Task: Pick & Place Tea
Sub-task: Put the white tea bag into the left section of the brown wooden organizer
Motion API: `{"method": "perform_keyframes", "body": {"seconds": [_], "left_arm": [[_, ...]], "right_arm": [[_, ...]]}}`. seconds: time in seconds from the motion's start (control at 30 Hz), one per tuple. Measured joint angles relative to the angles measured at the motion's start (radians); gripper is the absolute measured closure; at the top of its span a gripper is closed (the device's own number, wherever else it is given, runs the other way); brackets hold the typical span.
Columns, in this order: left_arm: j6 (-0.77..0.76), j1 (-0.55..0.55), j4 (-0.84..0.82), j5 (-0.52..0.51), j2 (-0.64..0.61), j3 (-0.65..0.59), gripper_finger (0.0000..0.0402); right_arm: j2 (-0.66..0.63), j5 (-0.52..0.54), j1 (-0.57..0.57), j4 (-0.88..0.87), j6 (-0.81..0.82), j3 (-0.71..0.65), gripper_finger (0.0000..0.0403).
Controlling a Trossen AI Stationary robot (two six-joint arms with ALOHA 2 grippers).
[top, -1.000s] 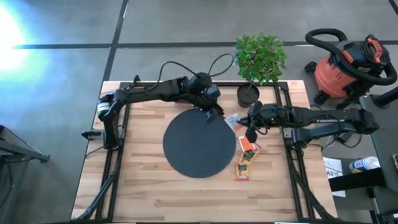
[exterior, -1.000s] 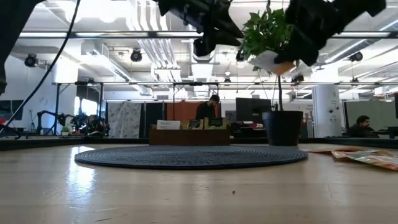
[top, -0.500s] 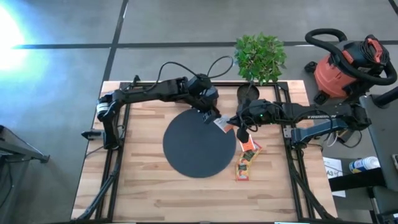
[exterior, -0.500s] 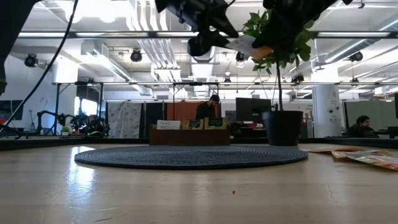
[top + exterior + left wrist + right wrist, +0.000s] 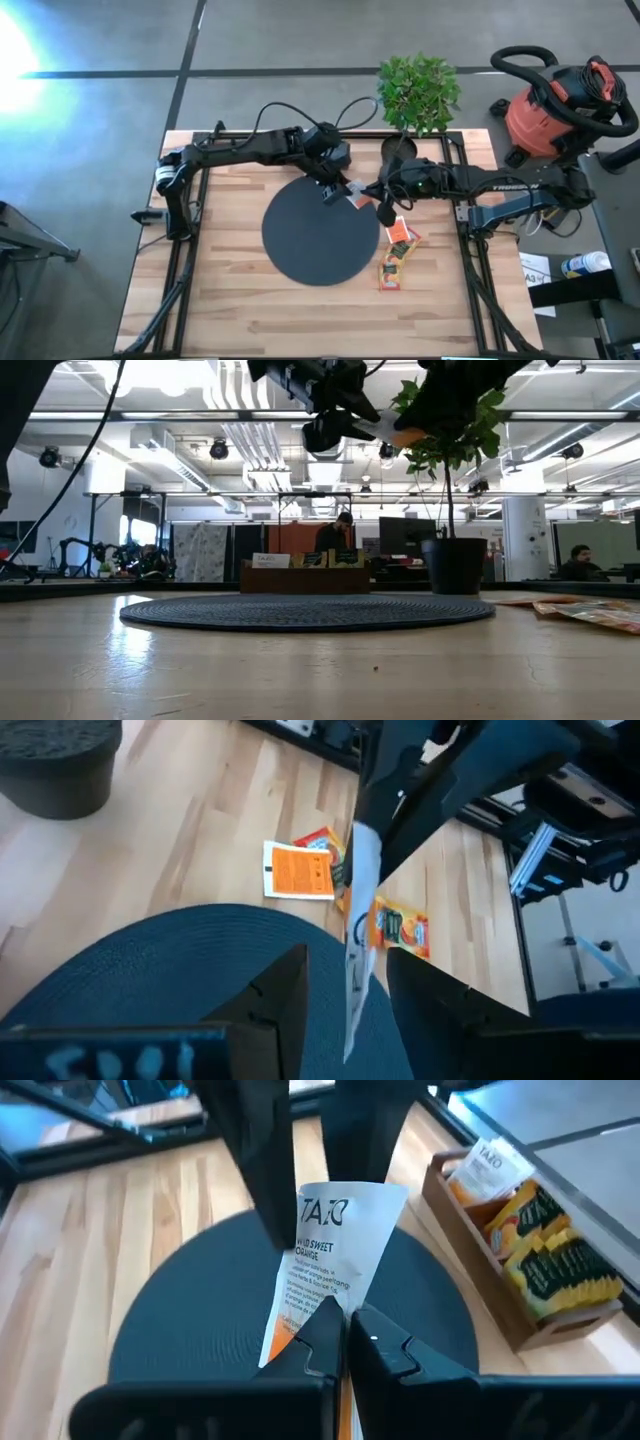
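A white tea sachet with an orange lower part (image 5: 335, 1250) hangs in the air above the far right edge of the round black mat (image 5: 318, 232), between my two grippers. My right gripper (image 5: 342, 1342) is shut on it. My left gripper (image 5: 350, 1005) is open; its fingers stand on either side of the sachet's free end (image 5: 355, 945), which shows edge-on between them, not touching. In the low view the sachet (image 5: 385, 428) is high above the mat (image 5: 305, 610). More sachets (image 5: 398, 250) lie flat on the wood right of the mat. My right gripper pinches the sachet between its two fingers at its orange end (image 5: 318, 1315), the end farthest from the left gripper. The fingers come slanting down from the table's right side. The sachet is lifted clear and sticks out past the fingertips toward the left gripper.
A potted plant (image 5: 400, 150) stands at the far edge, just behind both grippers. A small wooden box (image 5: 520, 1260) holding more sachets stands beside the mat. Orange sachets (image 5: 300, 870) lie on the wood below the grippers. A red shop vacuum (image 5: 555, 110) stands off the table.
My right gripper has carried the sachet up and toward the table's left, from above the loose sachets to the left gripper at the mat's far right edge. The sachet's free end now sits between the left fingers. The left gripper has shifted only slightly.
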Motion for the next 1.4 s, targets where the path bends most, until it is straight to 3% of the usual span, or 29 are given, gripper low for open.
{"method": "perform_keyframes", "body": {"seconds": [0.23, 0.57, 0.73, 0.9, 1.17, 1.4], "left_arm": [[0.062, 0.0, -0.079, -0.072, 0.0, 0.0, 0.0284], [0.124, 0.0, -0.085, -0.139, 0.0, 0.0, 0.0396], [0.156, 0.002, -0.117, -0.187, 0.0, 0.0, 0.04], [0.195, 0.013, -0.228, -0.283, 0.0, 0.0, 0.0401], [0.379, 0.098, -0.527, -0.607, -0.016, 0.0, 0.0401], [0.558, 0.292, -0.563, -0.609, -0.032, 0.0, 0.0401]], "right_arm": [[0.027, 0.005, 0.0, 0.055, 0.026, 0.0, 0.0394], [0.059, 0.009, -0.001, 0.062, 0.094, 0.0, 0.0392], [0.051, 0.026, 0.0, 0.064, 0.151, -0.002, 0.0363], [0.043, 0.067, 0.0, 0.052, 0.151, 0.013, 0.0305], [0.043, 0.074, 0.0, 0.015, 0.125, 0.063, 0.0224], [0.043, 0.075, 0.0, -0.019, 0.154, 0.066, 0.0211]]}}
